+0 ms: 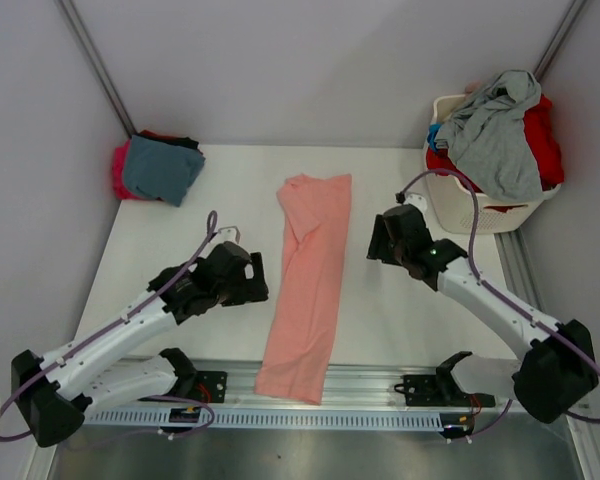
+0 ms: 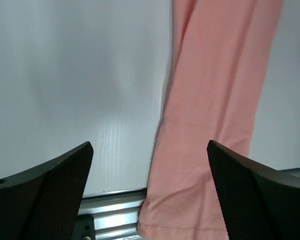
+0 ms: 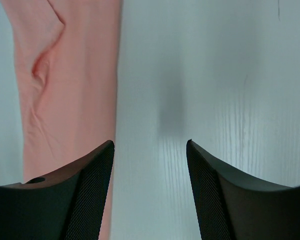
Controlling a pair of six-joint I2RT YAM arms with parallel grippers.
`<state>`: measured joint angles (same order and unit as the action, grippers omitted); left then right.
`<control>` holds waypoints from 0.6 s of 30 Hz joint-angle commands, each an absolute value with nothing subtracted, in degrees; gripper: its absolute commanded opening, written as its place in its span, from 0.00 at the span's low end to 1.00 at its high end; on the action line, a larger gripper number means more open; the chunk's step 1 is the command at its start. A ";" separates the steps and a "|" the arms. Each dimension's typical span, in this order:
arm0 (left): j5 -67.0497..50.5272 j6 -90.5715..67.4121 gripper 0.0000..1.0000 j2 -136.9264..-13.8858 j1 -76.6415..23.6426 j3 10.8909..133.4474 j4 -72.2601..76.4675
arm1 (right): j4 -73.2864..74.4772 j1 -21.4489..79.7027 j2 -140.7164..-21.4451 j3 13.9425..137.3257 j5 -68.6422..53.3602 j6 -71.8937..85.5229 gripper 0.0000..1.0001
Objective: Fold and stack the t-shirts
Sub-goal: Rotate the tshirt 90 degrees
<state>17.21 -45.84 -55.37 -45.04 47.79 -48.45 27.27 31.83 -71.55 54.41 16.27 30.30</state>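
One soft salmon-pink t-shirt (image 1: 308, 285) lies as a long, narrow strip.

Bare table (image 1: 380, 320) flanks the pink shirt (image 1: 310, 280); basket (image 1: 460, 205) blocks far-right corner.

Soft matt cloth, lightly creased: salmon-pink t-shirt (image 1: 310, 280). Same matt cloth in crumpled grey t-shirt (image 1: 495, 135) and in folded t-shirts (image 1: 160, 168). Smooth white table (image 1: 150, 232), faint satin sheen, fine ribbed grain close up. White slotted plastic on basket (image 1: 450, 205). Brushed shiny metal on rail (image 1: 380, 378). Matt black finely dimpled pads (image 2: 50, 200) on left gripper (image 2: 150, 144) and right gripper (image 3: 149, 142); glossy white arm shells (image 1: 500, 300), smooth purple cables (image 1: 212, 228)
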 commanded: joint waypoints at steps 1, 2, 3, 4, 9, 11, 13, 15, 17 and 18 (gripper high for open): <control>10.47 -41.84 0.99 -53.09 -44.47 45.18 -39.47 | 24.87 32.61 -63.65 48.97 16.44 34.45 0.64; 9.59 -41.84 0.99 -52.82 -44.47 43.78 -37.64 | 24.87 32.69 -62.07 46.00 15.83 34.98 0.64; 7.75 -42.10 0.99 -52.30 -44.47 42.12 -36.31 | 24.96 32.70 -59.35 44.40 15.30 35.59 0.64; 6.43 -42.19 0.99 -52.03 -44.47 41.14 -34.99 | 24.79 32.78 -58.11 42.91 14.25 36.29 0.64; -1.13 -43.06 0.99 -49.66 -44.39 34.37 -26.81 | 23.65 34.27 -51.08 32.88 8.88 41.74 0.64; -1.58 -43.59 0.99 -48.61 -44.47 31.73 -26.72 | 23.38 34.80 -47.73 30.68 7.91 42.97 0.64; -2.19 -44.12 0.99 -47.90 -44.47 29.46 -27.42 | 23.55 35.15 -45.97 28.13 6.60 44.38 0.64; -3.07 -45.35 0.99 -47.38 -44.39 27.61 -27.51 | 23.29 35.68 -44.13 26.64 5.37 45.52 0.64; -5.70 -47.18 0.99 -44.93 -44.47 23.32 -25.59 | 22.68 37.25 -42.64 24.44 3.87 46.66 0.64; -5.71 -47.89 0.99 -44.91 -44.47 23.29 -24.36 | 22.33 37.27 -42.63 24.43 3.87 46.93 0.64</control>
<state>-1.83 -44.75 -47.31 -44.80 26.57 -28.88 24.86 35.59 -44.29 25.56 6.46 43.72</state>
